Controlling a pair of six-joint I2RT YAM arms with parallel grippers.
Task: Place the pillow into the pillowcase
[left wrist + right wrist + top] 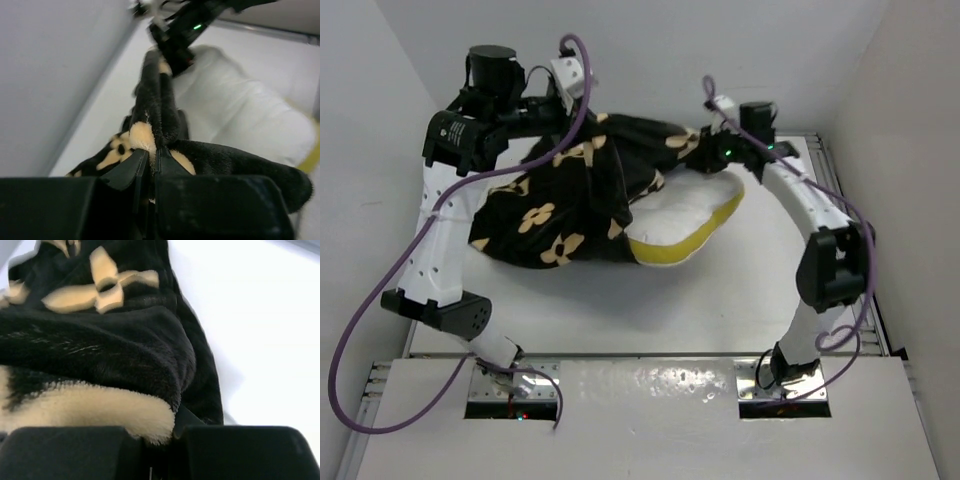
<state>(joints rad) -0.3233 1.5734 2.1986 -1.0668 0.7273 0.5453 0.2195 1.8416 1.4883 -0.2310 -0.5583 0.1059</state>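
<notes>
Both left pincer [152,154] and right pincer [175,426] clamp pillowcase [570,215] close-up; overhead shows pillow [690,215] partly inside

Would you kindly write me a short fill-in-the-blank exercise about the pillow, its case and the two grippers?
1. The exposed end of the cream-white contoured pillow lies nearer the ___ arm.
2. Its visible side band is ___.
3. The left gripper and the right gripper are both ___ on the black velvety flower-printed pillowcase.
Missing words: right; yellow; shut.
</notes>
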